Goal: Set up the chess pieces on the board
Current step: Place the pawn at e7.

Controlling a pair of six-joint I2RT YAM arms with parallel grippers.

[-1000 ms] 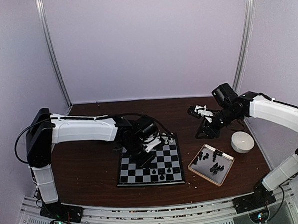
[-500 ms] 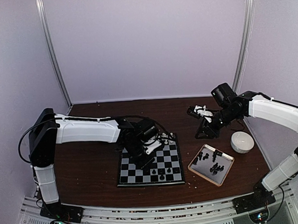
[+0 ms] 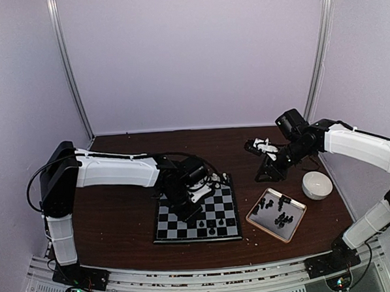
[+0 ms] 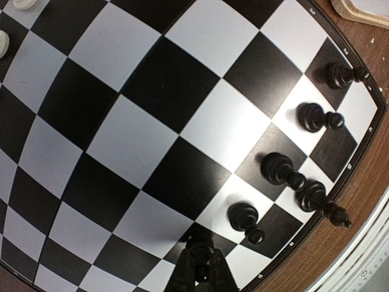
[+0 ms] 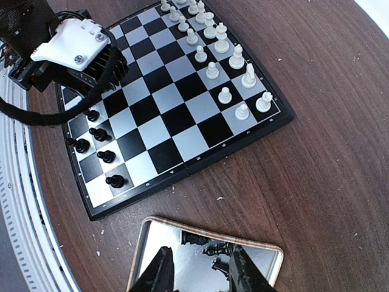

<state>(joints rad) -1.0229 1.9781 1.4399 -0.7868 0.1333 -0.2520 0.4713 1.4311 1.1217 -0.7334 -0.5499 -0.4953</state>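
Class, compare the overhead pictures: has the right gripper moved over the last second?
No. The right gripper keeps the same spot just beyond the far corner of the tray, left of the white bowl; no shift shows against either.

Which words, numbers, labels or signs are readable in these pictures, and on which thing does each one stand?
No readable text anywhere.
Tiny white marks on the thin black border of the grey-and-black checkered chessboard: too small and blurred to read.
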